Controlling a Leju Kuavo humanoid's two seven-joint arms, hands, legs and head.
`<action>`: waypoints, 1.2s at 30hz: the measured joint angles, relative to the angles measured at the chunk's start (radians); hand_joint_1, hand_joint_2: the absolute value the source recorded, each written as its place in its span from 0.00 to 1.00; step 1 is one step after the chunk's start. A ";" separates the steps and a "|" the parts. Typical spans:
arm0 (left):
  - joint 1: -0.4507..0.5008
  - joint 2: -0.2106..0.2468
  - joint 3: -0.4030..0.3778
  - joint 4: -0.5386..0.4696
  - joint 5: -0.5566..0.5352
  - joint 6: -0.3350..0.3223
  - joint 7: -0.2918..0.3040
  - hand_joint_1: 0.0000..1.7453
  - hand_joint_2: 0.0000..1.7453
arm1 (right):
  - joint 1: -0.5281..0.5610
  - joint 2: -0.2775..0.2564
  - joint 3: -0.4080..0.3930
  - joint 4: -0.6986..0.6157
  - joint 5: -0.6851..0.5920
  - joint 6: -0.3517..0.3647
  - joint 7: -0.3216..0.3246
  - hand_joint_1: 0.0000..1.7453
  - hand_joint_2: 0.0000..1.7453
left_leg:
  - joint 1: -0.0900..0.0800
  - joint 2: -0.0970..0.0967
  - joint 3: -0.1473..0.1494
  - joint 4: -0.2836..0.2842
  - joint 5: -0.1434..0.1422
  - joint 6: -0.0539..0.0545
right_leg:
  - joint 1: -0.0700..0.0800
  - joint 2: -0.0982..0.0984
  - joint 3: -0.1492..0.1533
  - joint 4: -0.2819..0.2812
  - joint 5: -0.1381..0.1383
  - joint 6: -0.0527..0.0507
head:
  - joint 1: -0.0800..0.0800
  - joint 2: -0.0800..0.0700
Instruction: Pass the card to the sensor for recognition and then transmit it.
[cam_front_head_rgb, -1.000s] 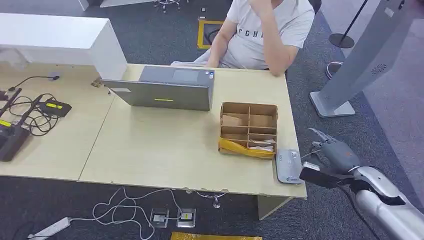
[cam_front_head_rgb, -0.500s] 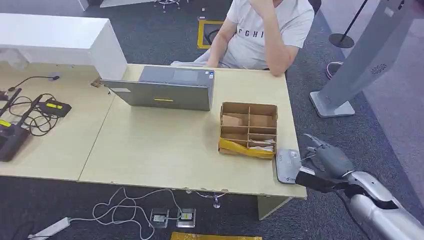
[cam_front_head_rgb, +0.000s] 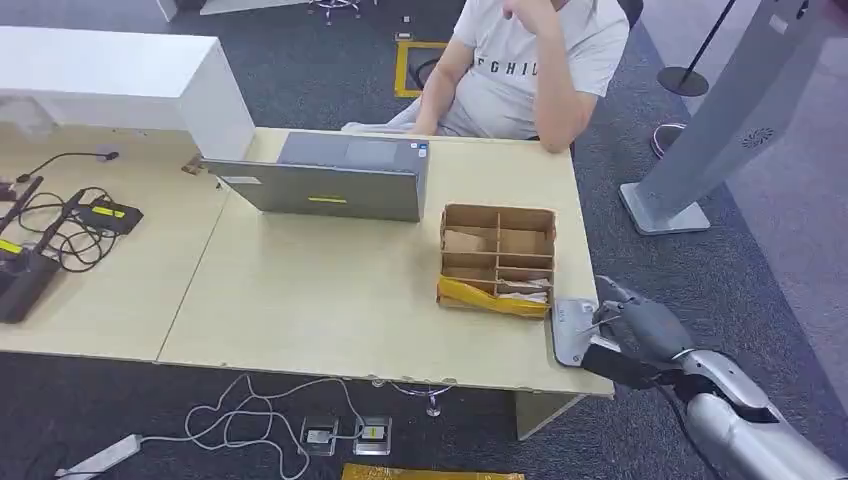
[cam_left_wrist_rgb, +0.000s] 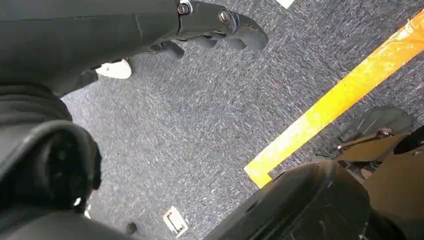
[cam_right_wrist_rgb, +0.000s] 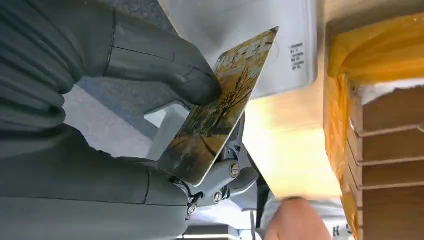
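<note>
The robot's right hand (cam_right_wrist_rgb: 125, 125) pinched a yellow-printed card (cam_right_wrist_rgb: 220, 107) just over the grey sensor (cam_front_head_rgb: 572, 331), beside the cardboard box (cam_front_head_rgb: 497, 258).

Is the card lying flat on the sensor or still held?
Held: the right robot hand pinches the card tilted over the sensor.

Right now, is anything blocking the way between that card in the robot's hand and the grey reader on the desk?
Nothing visible does. The right hand pinches the card just over the grey sensor at the table's near right corner. The cardboard organizer stands beside the sensor, not between them.
</note>
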 joint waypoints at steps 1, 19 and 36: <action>0.000 0.000 0.000 0.000 -0.006 0.000 0.003 0.00 0.00 | 0.005 0.000 0.000 0.000 -0.003 -0.004 0.004 1.00 1.00 | 0.000 0.000 0.000 0.000 0.000 0.000 | 0.000 0.000 0.000 0.000 0.000 0.000 | 0.000 0.000; -0.006 -0.004 -0.002 0.000 -0.028 -0.008 0.004 0.00 0.00 | 0.038 0.017 -0.001 0.027 -0.015 -0.034 0.009 1.00 1.00 | 0.000 0.000 0.001 0.000 0.000 0.000 | 0.000 0.000 0.001 0.000 0.000 0.000 | 0.000 0.000; -0.004 -0.006 0.002 0.000 0.047 -0.061 -0.021 0.00 0.00 | -0.039 -0.026 -0.093 0.016 -0.001 -0.024 0.017 1.00 1.00 | -0.001 0.000 0.000 0.000 0.000 0.000 | -0.001 0.000 0.001 0.000 0.000 0.001 | 0.000 0.000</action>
